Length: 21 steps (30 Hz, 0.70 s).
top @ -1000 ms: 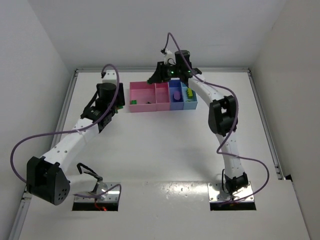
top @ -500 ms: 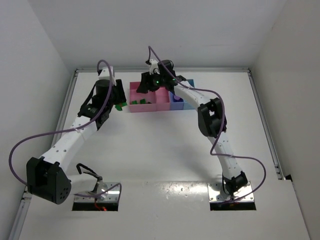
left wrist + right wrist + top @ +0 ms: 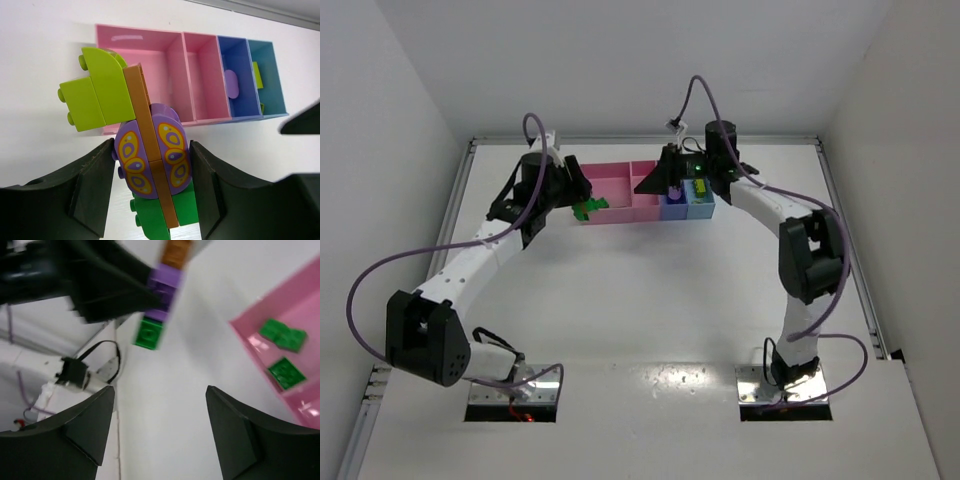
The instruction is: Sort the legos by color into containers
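The left gripper (image 3: 152, 150) is clamped on a stack of joined legos (image 3: 145, 125) (lime, purple, green, orange plate), near the table's far edge, beside the wide pink tray (image 3: 145, 37). The right gripper (image 3: 159, 390) has its fingers apart and empty. Separating seems the step; next, probably, it must pull one brick off.

Spread right claw (image 3: 159, 412); two green legos (image 3: 282, 335) in pink tray (image 3: 305, 300); brick stack (image 3: 161, 290) beyond.

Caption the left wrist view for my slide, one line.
Left tool grips a joined brick cluster, lime, purple, brown and green, near the row of pink and blue trays.
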Tool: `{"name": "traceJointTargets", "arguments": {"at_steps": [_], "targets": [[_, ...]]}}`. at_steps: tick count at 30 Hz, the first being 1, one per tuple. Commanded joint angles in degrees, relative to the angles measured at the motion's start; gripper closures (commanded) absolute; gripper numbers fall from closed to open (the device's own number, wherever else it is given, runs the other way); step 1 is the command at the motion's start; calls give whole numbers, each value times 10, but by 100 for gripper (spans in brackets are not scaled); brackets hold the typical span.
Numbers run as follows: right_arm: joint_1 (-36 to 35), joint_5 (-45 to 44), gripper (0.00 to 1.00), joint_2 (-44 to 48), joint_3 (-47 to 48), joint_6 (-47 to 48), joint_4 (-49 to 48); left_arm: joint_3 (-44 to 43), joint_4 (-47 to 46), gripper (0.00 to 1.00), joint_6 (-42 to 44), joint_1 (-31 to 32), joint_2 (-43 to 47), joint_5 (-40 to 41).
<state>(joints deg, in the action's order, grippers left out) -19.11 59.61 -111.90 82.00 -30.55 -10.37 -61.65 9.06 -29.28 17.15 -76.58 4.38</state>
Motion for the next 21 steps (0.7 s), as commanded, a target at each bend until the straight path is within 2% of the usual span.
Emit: {"name": "traceJointTargets", "arguments": {"at_steps": [1, 3, 4, 8, 12, 21], "targets": [[-26, 97, 25, 52, -19, -37, -91, -29, -43, 100, -32, -6, -4, -34], [-31, 65, 23, 52, -25, -37, -84, -36, -43, 100, -44, -6, -10, -41], [-41, 31, 23, 52, 3, -32, -33, -42, -43, 100, -44, -6, -16, -41], [-65, -34, 20, -3, 72, -21, 65, -52, -43, 100, -49, -6, -16, -36], [-70, -73, 20, -31, 92, -38, 72, -58, -43, 100, -54, -6, -16, -31], [-93, -72, 19, -62, 122, -75, 41, -58, -43, 100, -43, -1, -10, -25]]}}
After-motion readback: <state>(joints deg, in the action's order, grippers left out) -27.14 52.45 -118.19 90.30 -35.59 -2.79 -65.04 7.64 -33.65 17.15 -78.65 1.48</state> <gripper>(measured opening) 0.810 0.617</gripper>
